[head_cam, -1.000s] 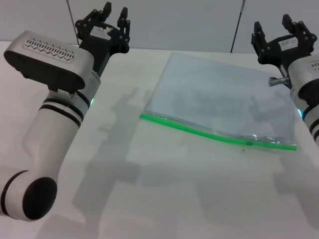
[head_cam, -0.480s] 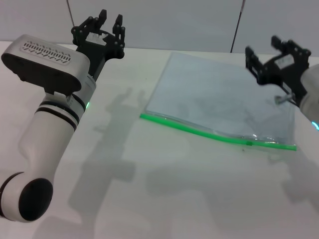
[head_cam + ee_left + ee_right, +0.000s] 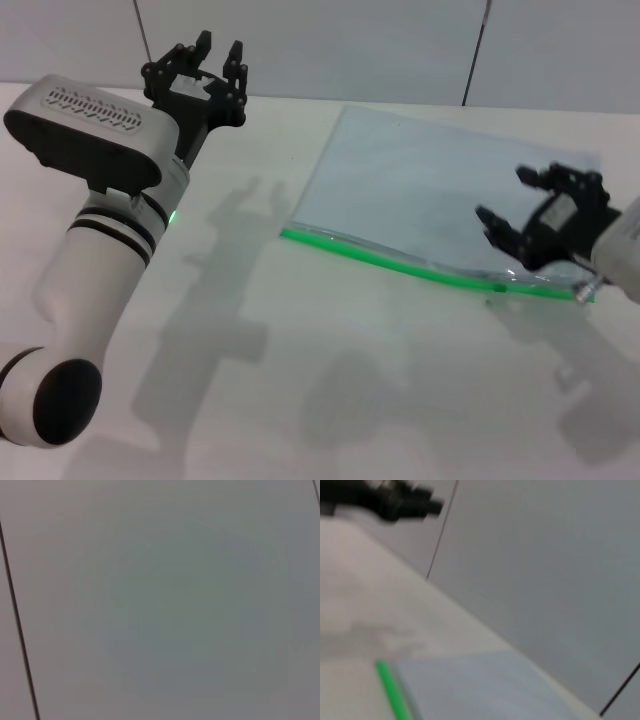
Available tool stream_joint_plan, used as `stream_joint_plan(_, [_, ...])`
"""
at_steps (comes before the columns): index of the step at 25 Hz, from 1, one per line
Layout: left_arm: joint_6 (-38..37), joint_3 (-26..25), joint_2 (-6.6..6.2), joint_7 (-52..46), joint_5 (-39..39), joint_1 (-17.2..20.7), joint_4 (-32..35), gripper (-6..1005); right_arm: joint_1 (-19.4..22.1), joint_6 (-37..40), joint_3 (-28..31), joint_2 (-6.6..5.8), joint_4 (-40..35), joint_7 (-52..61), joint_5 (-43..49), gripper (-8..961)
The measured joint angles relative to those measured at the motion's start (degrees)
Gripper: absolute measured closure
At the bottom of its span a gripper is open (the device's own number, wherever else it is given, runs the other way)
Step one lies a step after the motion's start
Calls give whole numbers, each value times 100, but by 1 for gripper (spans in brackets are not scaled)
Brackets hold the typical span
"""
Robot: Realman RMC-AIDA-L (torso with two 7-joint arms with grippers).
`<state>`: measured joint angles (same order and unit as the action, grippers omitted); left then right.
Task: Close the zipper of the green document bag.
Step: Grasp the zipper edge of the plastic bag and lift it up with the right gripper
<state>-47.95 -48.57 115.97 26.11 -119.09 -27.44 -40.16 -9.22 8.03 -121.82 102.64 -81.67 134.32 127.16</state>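
The green document bag (image 3: pixel 420 185) lies flat on the white table (image 3: pixel 300 350), a translucent pale blue pouch. Its zipper (image 3: pixel 400 262) is the bright green strip along the near long edge. A tiny dark spot on the strip near its right end may be the slider; I cannot tell. My right gripper (image 3: pixel 515 208) hovers open well above the bag's right end, on the zipper side. My left gripper (image 3: pixel 205 62) is raised at the back left, open and holding nothing. The right wrist view shows the zipper (image 3: pixel 390 690) and the bag (image 3: pixel 480 685). The left wrist view shows only grey wall.
A grey wall with dark vertical seams (image 3: pixel 475 50) runs behind the table. My left arm's large white and grey body (image 3: pixel 100 230) fills the left side of the head view. The left gripper (image 3: pixel 385 502) appears blurred and far off in the right wrist view.
My right gripper has swung down from the back right corner to well above the bag's right end by the zipper. The left gripper has barely shifted.
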Motion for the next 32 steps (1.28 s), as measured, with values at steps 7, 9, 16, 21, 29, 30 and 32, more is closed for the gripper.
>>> stream_joint_plan(7, [95,-124,0,0,0,61,0,677,473,1124,705,383,-293,-1164,307,332])
stream_joint_plan(9, [121,-137,-4,4,0,84,-2,677,499,1447,903,545,-292,-1444,414,332])
stream_joint_plan(16, [137,-226,9,180,0,147,-21,677,667,2499,1703,1182,-310,-2252,1025,332])
stream_joint_plan(21, [137,-307,8,207,0,220,-54,678,669,2679,1867,1299,-307,-2533,1285,331])
stream_joint_plan(29, [137,-394,10,210,0,270,-34,678,710,2743,1911,1305,-278,-2495,1863,332])
stream_joint_plan(30, [138,-408,11,210,0,274,-32,678,705,2743,1911,1306,-264,-2495,1951,332])
stream_joint_plan(32, [141,-425,16,210,0,277,-30,678,697,2744,1908,1309,-230,-2491,2144,333])
